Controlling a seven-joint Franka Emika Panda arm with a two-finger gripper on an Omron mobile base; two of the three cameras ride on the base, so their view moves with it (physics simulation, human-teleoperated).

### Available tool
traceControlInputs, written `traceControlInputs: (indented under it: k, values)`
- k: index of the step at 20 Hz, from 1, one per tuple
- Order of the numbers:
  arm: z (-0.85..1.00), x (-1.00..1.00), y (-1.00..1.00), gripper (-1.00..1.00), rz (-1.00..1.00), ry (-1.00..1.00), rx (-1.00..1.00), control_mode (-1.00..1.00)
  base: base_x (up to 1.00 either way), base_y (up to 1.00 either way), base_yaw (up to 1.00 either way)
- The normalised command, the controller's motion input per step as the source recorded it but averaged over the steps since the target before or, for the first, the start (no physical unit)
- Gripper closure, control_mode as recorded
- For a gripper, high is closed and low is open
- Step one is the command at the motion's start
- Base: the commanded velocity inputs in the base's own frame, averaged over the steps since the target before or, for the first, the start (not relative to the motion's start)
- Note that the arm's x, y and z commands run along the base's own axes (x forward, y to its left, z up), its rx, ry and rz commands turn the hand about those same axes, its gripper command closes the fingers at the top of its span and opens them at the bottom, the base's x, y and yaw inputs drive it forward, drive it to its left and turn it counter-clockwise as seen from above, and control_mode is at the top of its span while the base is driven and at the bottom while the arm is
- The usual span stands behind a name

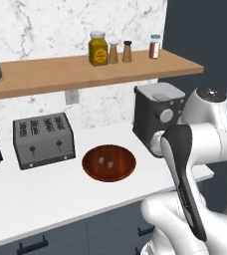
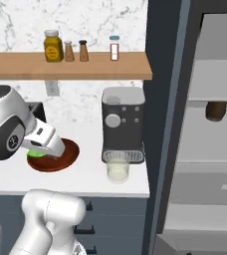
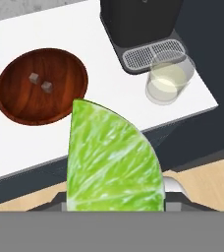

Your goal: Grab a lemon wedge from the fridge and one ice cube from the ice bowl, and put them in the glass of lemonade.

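Yellow-green lemon wedge (image 3: 111, 157) sits clamped between my fingers (image 3: 115, 197), held above the white surface (image 3: 109, 93). Below stand the reddish-brown wooden ice bowl (image 3: 15, 106) with two cubes and the clear glass of lemonade (image 3: 167, 78) by the coffee machine (image 3: 138, 22).

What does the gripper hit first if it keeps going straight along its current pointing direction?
Likely the white counter between the ice bowl and glass of lemonade; the held lemon wedge blocks the centre, so depth is unclear.
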Motion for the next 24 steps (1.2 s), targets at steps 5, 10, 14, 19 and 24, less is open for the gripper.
traceControlInputs:
  k: [5, 10, 14, 19, 24]
  values:
    - [0.00, 0.00, 0.00, 1.00, 0.00, 0.00, 0.00, 1.00, 0.38, -0.38, 0.00]
    - [0.00, 0.00, 0.00, 1.00, 0.00, 0.00, 0.00, 1.00, 0.54, -0.13, 0.00]
    - [0.00, 0.00, 0.00, 1.00, 0.00, 0.00, 0.00, 1.00, 0.83, 0.07, 0.00]
    - [0.00, 0.13, 0.00, 1.00, 0.00, 0.02, 0.00, -1.00, 0.70, 0.04, 0.00]
    - [0.00, 0.27, -0.32, 1.00, 0.00, 0.08, 0.02, -1.00, 0.00, 0.00, 0.00]
